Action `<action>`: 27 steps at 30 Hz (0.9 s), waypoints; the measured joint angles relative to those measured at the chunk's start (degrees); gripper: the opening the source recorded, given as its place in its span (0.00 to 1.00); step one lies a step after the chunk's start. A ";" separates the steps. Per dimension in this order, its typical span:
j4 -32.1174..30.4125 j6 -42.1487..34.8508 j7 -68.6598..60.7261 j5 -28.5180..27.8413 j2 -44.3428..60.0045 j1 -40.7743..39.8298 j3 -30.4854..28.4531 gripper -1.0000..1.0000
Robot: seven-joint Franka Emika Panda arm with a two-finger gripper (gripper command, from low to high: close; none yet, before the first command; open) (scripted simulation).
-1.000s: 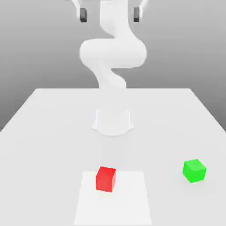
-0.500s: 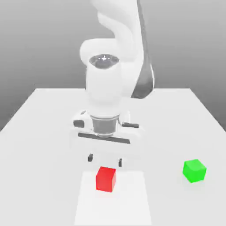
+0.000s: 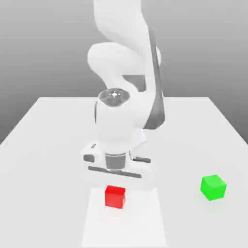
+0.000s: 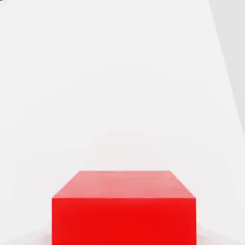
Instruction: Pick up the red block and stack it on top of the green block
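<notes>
The red block (image 3: 115,197) rests on the white table (image 3: 48,145) near its front edge. My gripper (image 3: 116,190) has come straight down over it, and the hand's body covers the block's top. The jaws are shut on the block's sides. In the hand view the red block (image 4: 123,208) looms very close, its top face and one side face showing. The green block (image 3: 213,187) sits on the table at the exterior view's right, well apart from the red one and from the arm.
The arm's white base and upper links (image 3: 123,53) rise behind the hand at the table's middle. A paler rectangle (image 3: 123,225) marks the tabletop around the red block. Bare table lies between the two blocks.
The hand has dropped from high above the table down onto the red block, and its jaws have gone from wide open to shut. Neither block has moved.
</notes>
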 joint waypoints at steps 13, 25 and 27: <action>3.19 -11.21 -23.17 1.54 -8.06 18.30 7.26 0.00; 7.31 -9.47 -39.72 -2.01 -2.07 31.79 11.86 0.00; 7.45 -6.30 -38.20 -4.23 1.37 32.55 10.67 0.00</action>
